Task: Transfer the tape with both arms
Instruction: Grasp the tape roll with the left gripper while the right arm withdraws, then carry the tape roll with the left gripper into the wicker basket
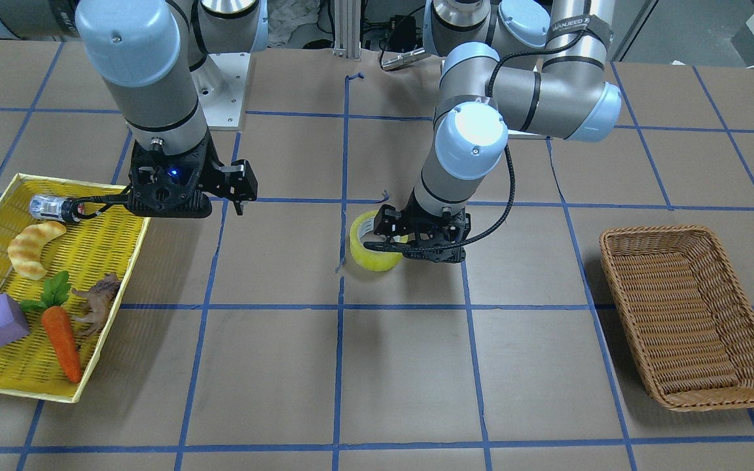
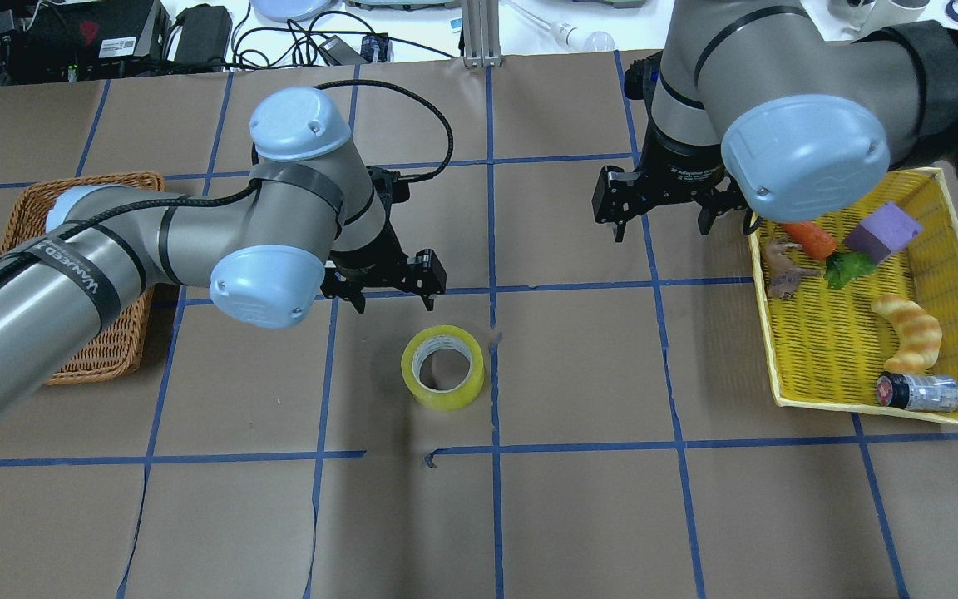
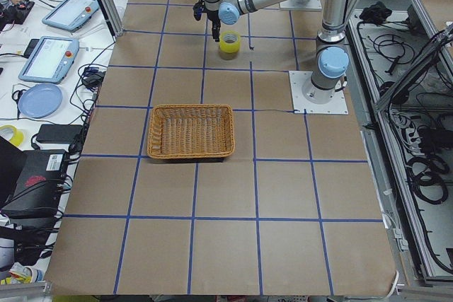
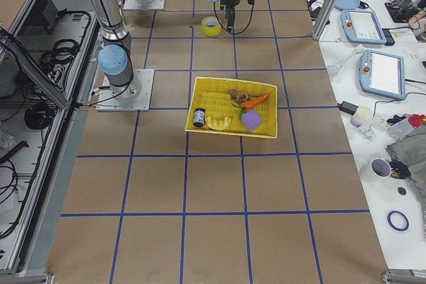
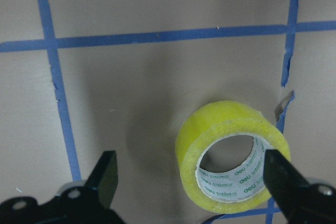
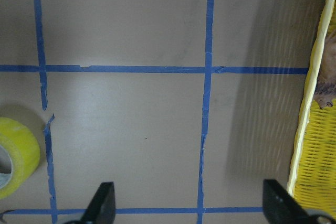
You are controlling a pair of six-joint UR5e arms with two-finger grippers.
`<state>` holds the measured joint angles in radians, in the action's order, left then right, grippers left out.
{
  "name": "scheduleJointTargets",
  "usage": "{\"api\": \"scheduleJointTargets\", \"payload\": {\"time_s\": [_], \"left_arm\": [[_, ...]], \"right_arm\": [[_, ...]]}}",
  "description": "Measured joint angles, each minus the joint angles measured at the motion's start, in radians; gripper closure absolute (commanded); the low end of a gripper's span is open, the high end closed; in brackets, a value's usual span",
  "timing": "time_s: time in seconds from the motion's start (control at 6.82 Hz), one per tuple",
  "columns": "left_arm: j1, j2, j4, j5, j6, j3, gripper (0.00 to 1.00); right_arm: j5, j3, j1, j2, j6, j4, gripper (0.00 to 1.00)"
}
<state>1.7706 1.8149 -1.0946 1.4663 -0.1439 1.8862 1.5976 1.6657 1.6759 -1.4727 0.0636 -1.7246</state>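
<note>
Overhead exterior is showing the wide translucent yellow tape roll (image 2: pixel 442 367) lying on the brown paper table (image 2: pixel 579 374), seemingly staged for handover, the black left gripper (image 2: pixel 394 301) hovering spread-jawed by it, the black right gripper (image 2: pixel 662 230) hanging likewise open.

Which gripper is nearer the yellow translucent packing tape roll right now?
Left. The left gripper hovers open over the yellow translucent tape roll; the right gripper hangs well off, beside the yellow mesh tray.

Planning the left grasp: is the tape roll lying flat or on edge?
Lying flat: overhead, the tape roll has its core hole facing up.
</note>
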Motion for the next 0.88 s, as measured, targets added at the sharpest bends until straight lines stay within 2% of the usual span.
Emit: {"api": "scheduleJointTargets", "payload": {"time_s": [0.44, 0.59, 0.73, 0.88], "left_arm": [[0.026, 0.020, 0.263, 0.007, -0.007, 0.202, 0.03], [0.025, 0.034, 0.300, 0.008, -0.003, 0.216, 0.58], [0.025, 0.047, 0.313, 0.008, -0.001, 0.217, 1.00], [0.024, 0.052, 0.314, 0.009, 0.002, 0.213, 1.00]], "right_arm": [[-0.020, -0.003, -0.053, -0.058, -0.060, 0.042, 0.00], [-0.020, -0.003, -0.057, -0.069, -0.062, 0.059, 0.00], [-0.022, -0.003, -0.056, -0.075, -0.062, 0.068, 0.00], [-0.029, -0.003, -0.054, -0.078, -0.062, 0.068, 0.00]]}}
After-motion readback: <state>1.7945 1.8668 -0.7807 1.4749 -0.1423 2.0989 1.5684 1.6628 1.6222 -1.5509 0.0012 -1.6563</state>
